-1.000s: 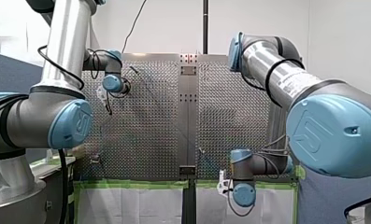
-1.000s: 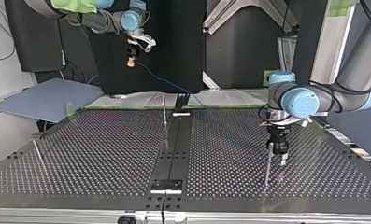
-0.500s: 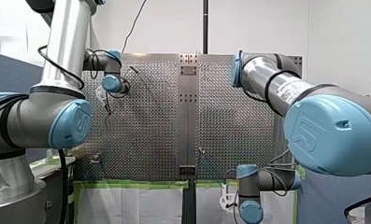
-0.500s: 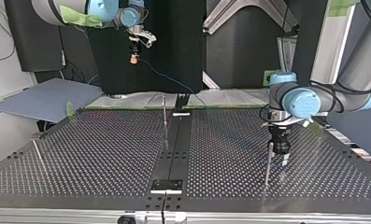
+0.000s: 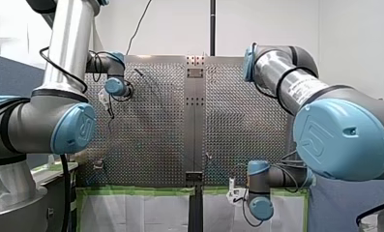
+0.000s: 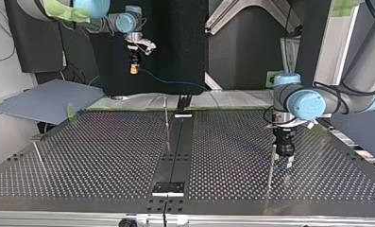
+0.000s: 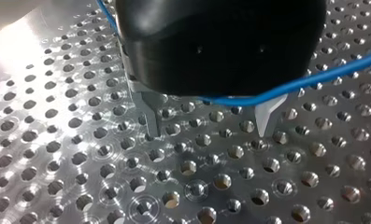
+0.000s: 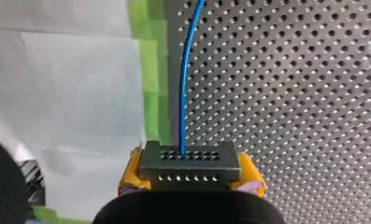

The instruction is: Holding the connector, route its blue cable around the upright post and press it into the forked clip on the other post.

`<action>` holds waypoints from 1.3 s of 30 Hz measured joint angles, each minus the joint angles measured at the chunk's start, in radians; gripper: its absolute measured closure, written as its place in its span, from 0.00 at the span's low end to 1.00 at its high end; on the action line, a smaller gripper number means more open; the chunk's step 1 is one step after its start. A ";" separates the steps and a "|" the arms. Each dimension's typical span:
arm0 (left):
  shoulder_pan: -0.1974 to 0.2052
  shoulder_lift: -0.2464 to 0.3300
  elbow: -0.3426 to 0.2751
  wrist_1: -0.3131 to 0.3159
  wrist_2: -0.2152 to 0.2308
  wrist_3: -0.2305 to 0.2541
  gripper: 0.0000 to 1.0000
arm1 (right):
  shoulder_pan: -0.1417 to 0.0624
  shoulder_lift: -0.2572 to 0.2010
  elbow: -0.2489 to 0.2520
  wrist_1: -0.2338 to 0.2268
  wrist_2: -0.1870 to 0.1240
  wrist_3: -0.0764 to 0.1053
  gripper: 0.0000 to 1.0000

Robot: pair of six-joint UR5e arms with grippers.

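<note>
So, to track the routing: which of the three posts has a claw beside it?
The post at the top view's right, beside my left claw; the middle post and the left post stand alone.

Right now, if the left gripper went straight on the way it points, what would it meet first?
Probably the perforated table: the left gripper points straight down at bare holes; the gap is unclear.

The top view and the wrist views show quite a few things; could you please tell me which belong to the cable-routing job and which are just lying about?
Job: connector, held by my right gripper; blue cable; my left gripper, open; middle post; outer post beside my left gripper.
Lying about: grey-blue sheet; green tape.
</note>
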 joint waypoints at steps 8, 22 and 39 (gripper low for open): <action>0.001 0.000 0.000 -0.004 0.000 0.000 0.00 | -0.022 -0.067 -0.020 0.028 -0.067 -0.009 1.00; -0.001 0.000 0.000 -0.010 -0.003 -0.002 0.00 | -0.028 -0.190 -0.028 0.043 -0.160 -0.026 1.00; -0.009 0.001 0.002 -0.065 -0.036 -0.035 0.00 | -0.042 -0.220 -0.027 0.102 -0.144 -0.051 1.00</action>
